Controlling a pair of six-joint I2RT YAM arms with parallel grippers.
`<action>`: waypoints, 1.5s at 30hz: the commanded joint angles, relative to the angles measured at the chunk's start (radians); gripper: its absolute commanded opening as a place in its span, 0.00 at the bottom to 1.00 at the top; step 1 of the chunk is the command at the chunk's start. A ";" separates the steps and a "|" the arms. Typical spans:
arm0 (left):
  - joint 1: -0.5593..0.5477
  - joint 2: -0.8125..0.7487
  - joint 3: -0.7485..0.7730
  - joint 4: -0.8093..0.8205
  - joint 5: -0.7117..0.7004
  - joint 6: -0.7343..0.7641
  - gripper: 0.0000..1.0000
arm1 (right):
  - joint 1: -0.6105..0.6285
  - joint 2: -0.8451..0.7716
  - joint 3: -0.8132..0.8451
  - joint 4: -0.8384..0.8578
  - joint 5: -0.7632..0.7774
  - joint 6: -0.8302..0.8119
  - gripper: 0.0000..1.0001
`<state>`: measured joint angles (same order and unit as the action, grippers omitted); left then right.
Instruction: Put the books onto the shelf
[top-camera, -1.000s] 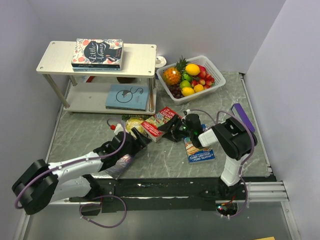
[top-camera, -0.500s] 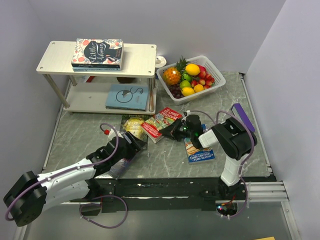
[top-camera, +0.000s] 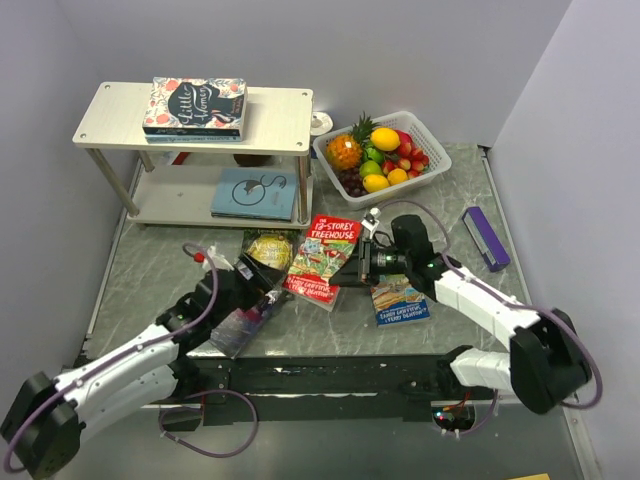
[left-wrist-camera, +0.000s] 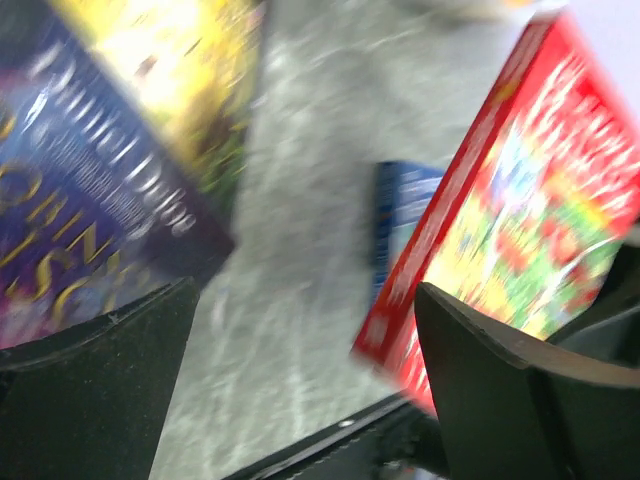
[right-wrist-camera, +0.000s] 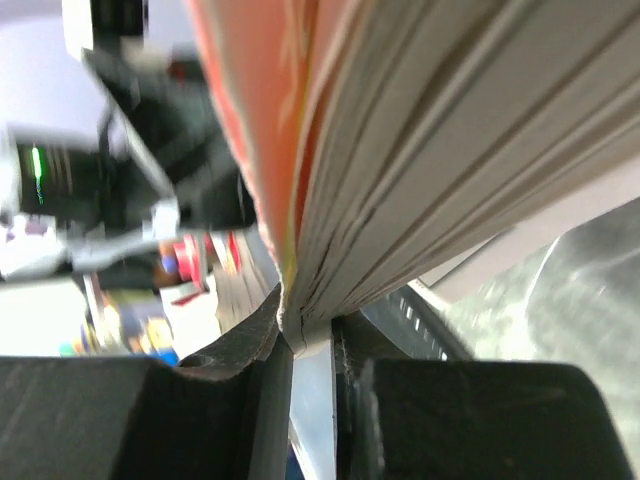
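My right gripper (top-camera: 360, 262) is shut on the corner of the red Treehouse book (top-camera: 325, 258), which it holds tilted off the table; the right wrist view shows its page edges (right-wrist-camera: 450, 130) pinched between the jaws (right-wrist-camera: 310, 340). My left gripper (top-camera: 265, 290) is open with nothing between its fingers (left-wrist-camera: 300, 380), over the dark purple galaxy book (top-camera: 243, 322) (left-wrist-camera: 80, 230). A green-gold book (top-camera: 268, 250) lies beside it. A blue Treehouse book (top-camera: 400, 298) lies flat on the table. On the shelf (top-camera: 280, 110), Little Women (top-camera: 195, 105) lies on the top board and a pale blue book (top-camera: 255, 193) on the lower one.
A white basket (top-camera: 435, 150) full of fruit stands right of the shelf. A small purple box (top-camera: 485, 238) lies at the table's right side. Grey walls close in the table at the back, left and right.
The right gripper has shut on the red book and lifted it. The left gripper has opened wider and drawn back to the left.
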<state>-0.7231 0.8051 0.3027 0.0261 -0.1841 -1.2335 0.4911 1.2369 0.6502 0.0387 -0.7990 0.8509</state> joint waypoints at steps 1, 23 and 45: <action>0.114 -0.119 -0.002 0.139 0.162 0.069 0.97 | 0.013 -0.103 0.051 -0.200 -0.153 -0.145 0.00; 0.303 0.075 0.087 0.633 1.017 0.082 0.97 | 0.135 -0.176 0.327 -0.531 -0.269 -0.351 0.00; 0.291 -0.041 0.348 0.473 0.901 0.111 0.01 | 0.168 -0.183 0.677 -0.752 0.274 -0.422 0.68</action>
<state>-0.4240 0.8413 0.5426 0.5816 0.8917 -1.1801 0.6567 1.1217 1.1912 -0.7177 -0.8639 0.4137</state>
